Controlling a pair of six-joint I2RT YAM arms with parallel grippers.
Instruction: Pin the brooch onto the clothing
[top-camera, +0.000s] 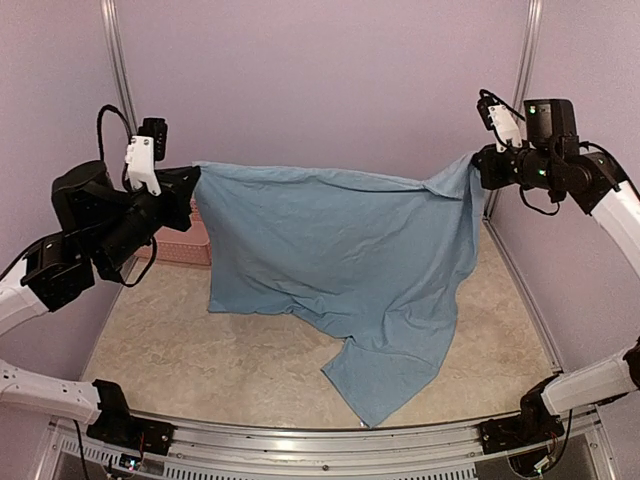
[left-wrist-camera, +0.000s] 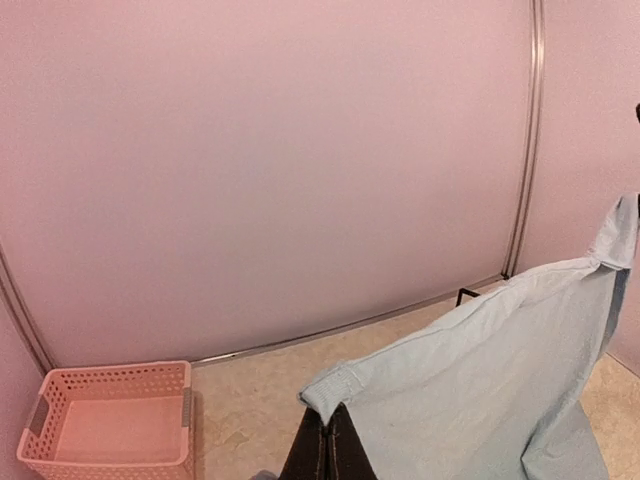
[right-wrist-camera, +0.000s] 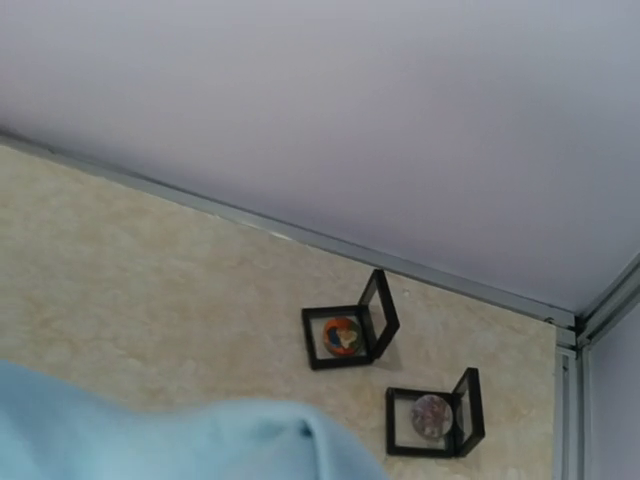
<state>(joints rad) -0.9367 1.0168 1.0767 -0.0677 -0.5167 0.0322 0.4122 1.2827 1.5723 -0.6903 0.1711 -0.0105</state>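
Observation:
The clothing (top-camera: 330, 260) is a light blue T-shirt, held up and stretched between my two grippers, with its lower end trailing on the table. Only a plain blue side shows; no lettering is visible. My left gripper (top-camera: 195, 180) is shut on a ribbed hem corner (left-wrist-camera: 335, 385), with its dark fingers (left-wrist-camera: 318, 452) pinched together below it. My right gripper (top-camera: 480, 166) holds the other bunched corner; in the right wrist view only blurred blue cloth (right-wrist-camera: 150, 440) shows and its fingers are hidden. Two brooches lie in open black frame boxes: an orange and blue one (right-wrist-camera: 342, 336) and a pale mottled one (right-wrist-camera: 431, 415).
A pink plastic basket (top-camera: 180, 240) stands at the back left, behind the shirt's left edge; it also shows in the left wrist view (left-wrist-camera: 110, 425). The brooch boxes sit near the back right corner rail (right-wrist-camera: 560, 330). Purple walls enclose the beige table (top-camera: 200, 350).

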